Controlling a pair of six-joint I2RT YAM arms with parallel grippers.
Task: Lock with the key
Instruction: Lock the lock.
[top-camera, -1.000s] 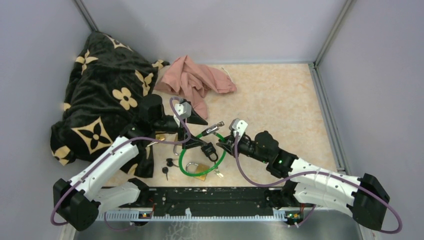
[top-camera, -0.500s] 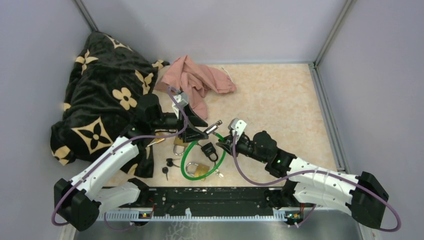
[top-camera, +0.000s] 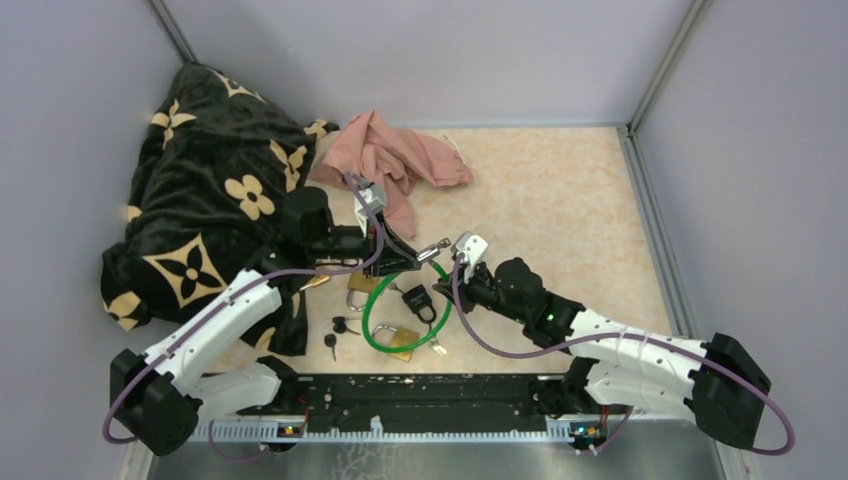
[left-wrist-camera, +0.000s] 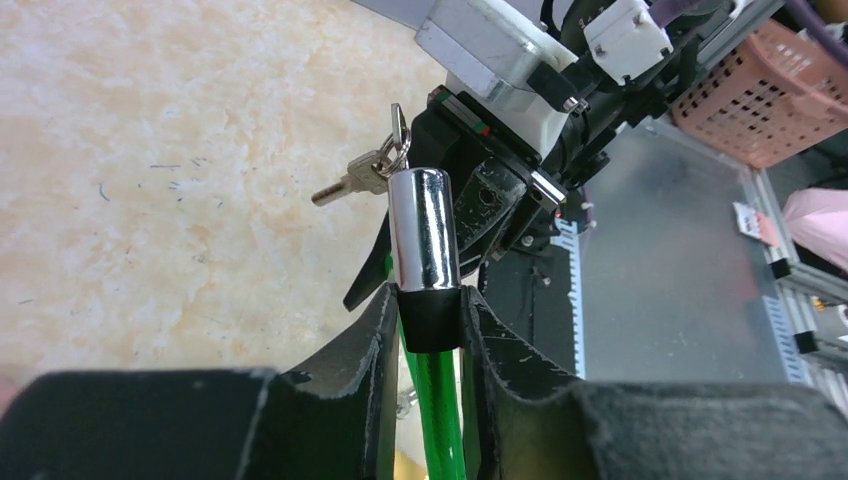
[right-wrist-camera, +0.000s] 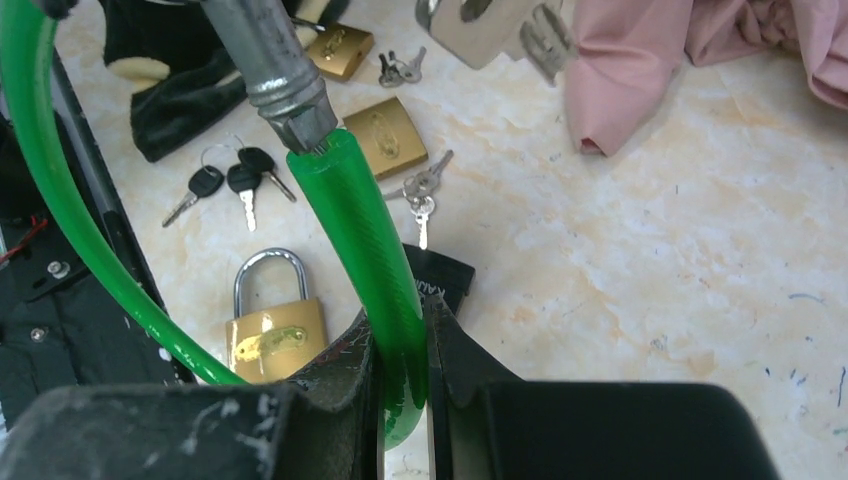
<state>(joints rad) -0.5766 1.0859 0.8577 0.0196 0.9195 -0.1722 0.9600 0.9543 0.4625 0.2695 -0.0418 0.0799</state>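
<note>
Fingers of the left gripper are pressed onto the black collar just under the chrome lock barrel of the green plastic-coated cable lock. The barrel end is raised above the table between the two arms, with the loop trailing toward the near edge. A bunch of small silver keys hangs at the barrel's top. The right gripper pinches the green cable itself, a little below its grey metal pin end.

From where I stand the cable looks springy and slick, apt to twist in a pinch. The stiff collar and the pin's ferrule look like safer holds, and the keys are light and will swing.

Around it lie brass padlocks, black-headed keys, a pink cloth and a black flowered blanket on the beige marbled table.
</note>
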